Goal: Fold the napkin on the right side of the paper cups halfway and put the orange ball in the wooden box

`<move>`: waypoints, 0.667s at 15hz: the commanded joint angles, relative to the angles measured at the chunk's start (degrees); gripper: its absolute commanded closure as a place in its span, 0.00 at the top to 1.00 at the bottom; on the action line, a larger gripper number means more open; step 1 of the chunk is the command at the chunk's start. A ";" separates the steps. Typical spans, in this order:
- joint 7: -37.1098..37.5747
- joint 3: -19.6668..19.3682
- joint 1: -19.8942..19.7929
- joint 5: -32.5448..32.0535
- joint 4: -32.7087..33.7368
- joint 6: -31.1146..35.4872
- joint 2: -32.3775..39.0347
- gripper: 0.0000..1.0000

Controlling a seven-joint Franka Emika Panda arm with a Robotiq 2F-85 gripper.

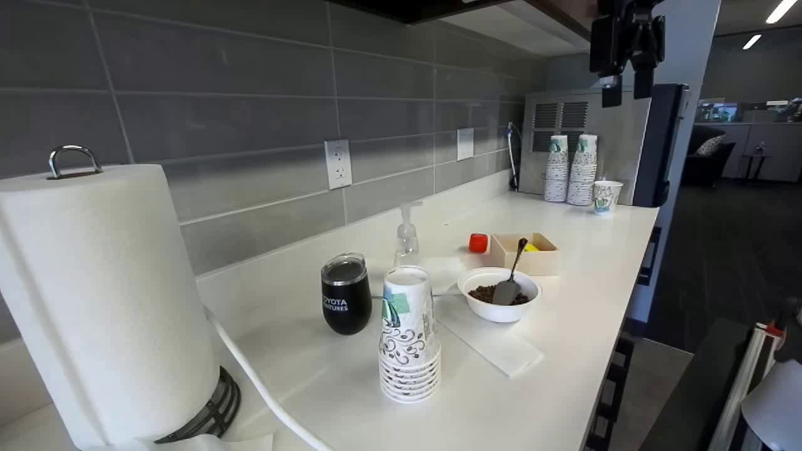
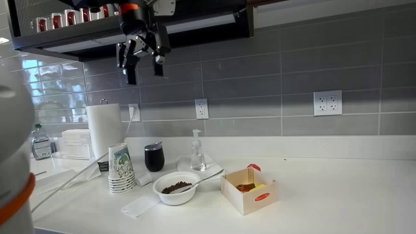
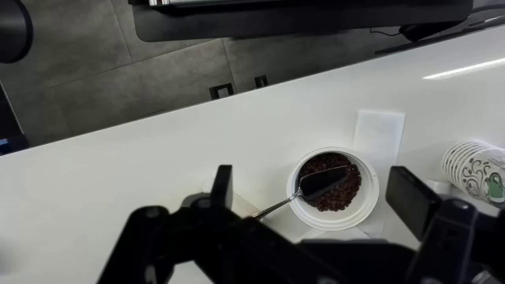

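The white napkin [image 1: 498, 344] lies flat beside the stack of paper cups [image 1: 410, 338], one end under or behind a white bowl. It also shows in an exterior view [image 2: 141, 205] and the wrist view [image 3: 379, 132]. The cups stand upside down. The pale wooden box [image 2: 250, 195] holds a yellow thing and a brown-orange thing; the gripper mostly hides it in the wrist view. A small red roundish thing [image 1: 478, 243] sits behind the box; I cannot tell whether it is the orange ball. My gripper [image 2: 145, 74] is open and empty, high above the counter, over the bowl in the wrist view [image 3: 310, 173].
The white bowl [image 2: 177, 200] holds dark beans and a spatula whose handle leans toward the box. A black tumbler [image 1: 346, 294], a clear pump bottle [image 2: 198, 156], a paper-towel roll [image 1: 119, 300] and a white cable [image 2: 74, 177] are near. A shelf [image 2: 81, 32] hangs above.
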 commanded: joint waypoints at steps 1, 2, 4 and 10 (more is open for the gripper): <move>0.38 -0.40 0.60 -0.27 0.13 -0.13 0.09 1.00; 0.38 -0.40 0.61 -0.27 0.13 -0.13 0.09 1.00; 0.38 -0.40 0.61 -0.27 0.13 -0.13 0.09 1.00; -1.47 1.32 4.75 2.21 -2.46 9.13 4.69 1.00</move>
